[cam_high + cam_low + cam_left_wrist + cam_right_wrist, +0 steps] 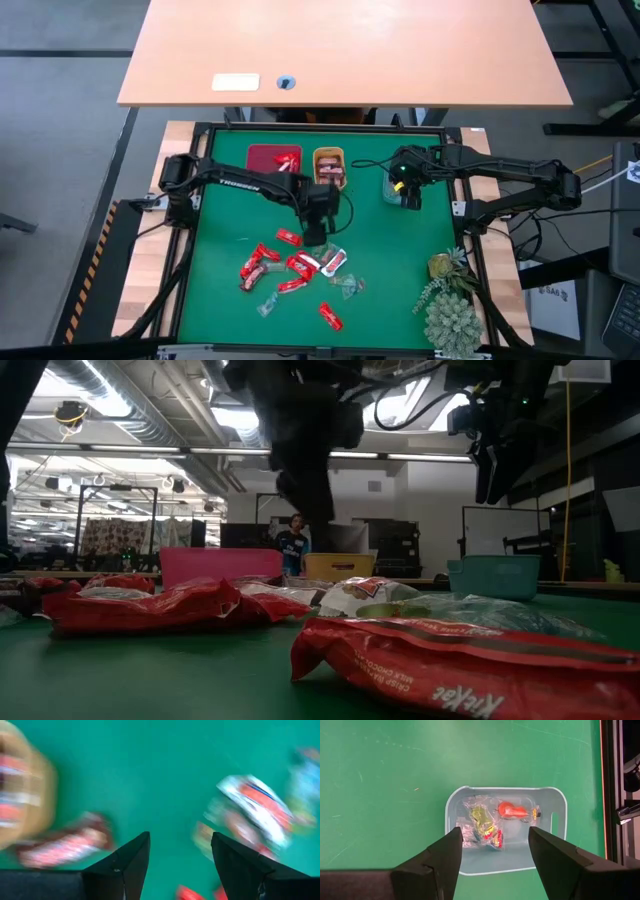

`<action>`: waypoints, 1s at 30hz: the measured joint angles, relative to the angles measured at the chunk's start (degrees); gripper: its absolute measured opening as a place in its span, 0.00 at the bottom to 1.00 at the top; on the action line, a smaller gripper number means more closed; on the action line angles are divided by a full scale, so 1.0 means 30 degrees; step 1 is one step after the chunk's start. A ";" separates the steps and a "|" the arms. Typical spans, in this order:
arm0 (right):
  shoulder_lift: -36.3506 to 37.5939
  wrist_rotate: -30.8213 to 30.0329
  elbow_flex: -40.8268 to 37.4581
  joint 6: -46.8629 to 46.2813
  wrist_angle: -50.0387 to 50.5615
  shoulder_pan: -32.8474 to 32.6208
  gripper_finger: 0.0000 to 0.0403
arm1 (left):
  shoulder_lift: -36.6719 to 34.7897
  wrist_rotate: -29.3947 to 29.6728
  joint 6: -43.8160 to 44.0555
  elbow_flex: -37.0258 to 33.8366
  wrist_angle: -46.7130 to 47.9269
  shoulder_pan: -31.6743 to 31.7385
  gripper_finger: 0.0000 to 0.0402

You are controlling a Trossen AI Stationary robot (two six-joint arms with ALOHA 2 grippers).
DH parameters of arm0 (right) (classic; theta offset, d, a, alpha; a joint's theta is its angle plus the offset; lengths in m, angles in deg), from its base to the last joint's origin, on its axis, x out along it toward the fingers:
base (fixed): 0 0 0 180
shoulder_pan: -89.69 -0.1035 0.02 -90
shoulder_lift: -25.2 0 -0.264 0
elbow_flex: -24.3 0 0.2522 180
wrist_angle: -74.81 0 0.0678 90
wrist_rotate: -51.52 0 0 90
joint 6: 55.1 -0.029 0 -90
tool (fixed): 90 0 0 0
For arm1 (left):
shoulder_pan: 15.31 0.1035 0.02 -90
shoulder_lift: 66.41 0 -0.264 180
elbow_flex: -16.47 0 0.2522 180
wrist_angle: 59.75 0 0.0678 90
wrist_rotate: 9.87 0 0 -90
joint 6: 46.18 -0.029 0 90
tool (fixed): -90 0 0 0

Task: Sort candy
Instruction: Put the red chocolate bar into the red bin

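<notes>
Three trays at the back of the green mat (400,270), loose candy (290,268) in front.

We see the teal tray (555,802) directly under the right gripper (492,852), whose fingers stand wide and empty; it holds clear greenish sweets (481,822) and a small red piece we cannot identify. The red tray (262,156) holds red wrappers, the orange tray (329,153) brown-and-white bars. The left gripper (316,232) hangs over the back edge of the pile, fingers apart, holding nothing. Its wrist view is smeared, so wrappers there stay unreadable. The spiky plant (452,318) is cut off at the mat's corner.
</notes>
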 joint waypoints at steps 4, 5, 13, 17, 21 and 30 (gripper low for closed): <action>0.0002 0.0000 0.0000 0.0000 0.0000 0.0000 0.56 | 0.0000 -0.2135 -0.0062 0.0000 0.1878 -0.0587 0.51; 0.0005 0.0000 0.0000 -0.0002 0.0002 0.0002 0.56 | 0.0000 -0.2186 -0.0170 0.0000 0.2442 -0.0760 0.51; 0.0006 0.0007 0.0000 -0.0219 0.0000 0.0000 0.56 | -0.0044 -0.0187 -0.2198 -0.1096 0.4441 -0.2159 0.51; 0.0003 0.0007 0.0000 -0.0219 0.0000 0.0000 0.56 | -0.0037 0.0898 -0.3032 -0.2193 0.3900 -0.2458 0.51; 0.0006 0.0007 0.0000 -0.0219 -0.0007 0.0000 0.56 | -0.0036 0.2078 -0.3230 -0.2832 0.3562 -0.2419 0.51; 0.0001 0.0000 0.0000 -0.0219 -0.0007 0.0000 0.56 | -0.0033 0.2235 -0.3260 -0.4409 0.2180 -0.2300 0.51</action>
